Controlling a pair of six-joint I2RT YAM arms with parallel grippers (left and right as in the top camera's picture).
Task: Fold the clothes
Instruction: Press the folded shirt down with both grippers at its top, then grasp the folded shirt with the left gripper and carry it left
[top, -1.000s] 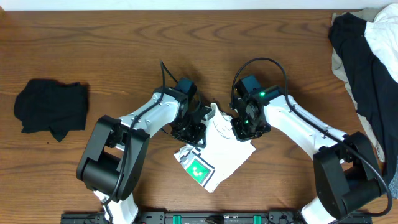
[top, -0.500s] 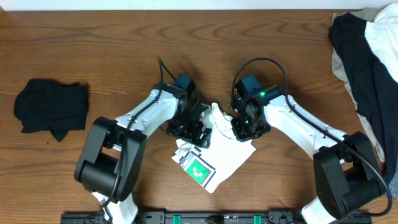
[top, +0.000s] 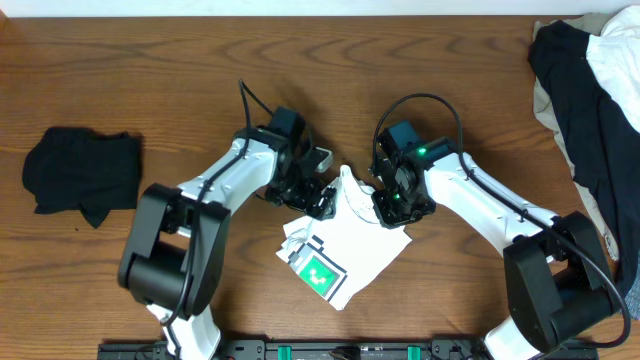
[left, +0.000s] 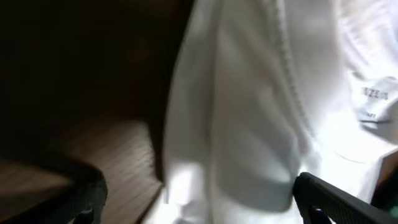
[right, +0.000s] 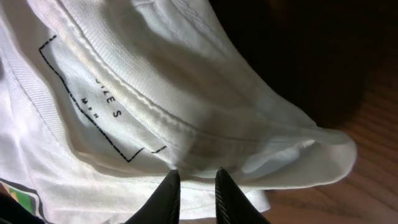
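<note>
Grips a fold of the white T-shirt (top: 365, 245) just under its collar label with the right fingers (top: 392, 205), nearly shut on the cloth. Holds the left fingers (top: 318, 198) spread wide, one at each lower corner of the left wrist view, with white cloth bunched between and beyond them and nothing pinched. Shows the shirt crumpled on the desk (top: 200, 60), between the two sets of fingers and spilling back from them toward the robot's base, with the green-and-white print (top: 320, 270) behind the left fingers. Moves the left wrist mostly away from the robot's base over the last second; leaves the right arm where it was. Uncovers a small buckled flap of shirt edge beside the left fingers. Reads as letting go or regrasping on the left side, not as a completed fold. Puts the task at an early stage: garment rumpled, not spread. Calls for a fresh hold on the left edge before any folding.
</note>
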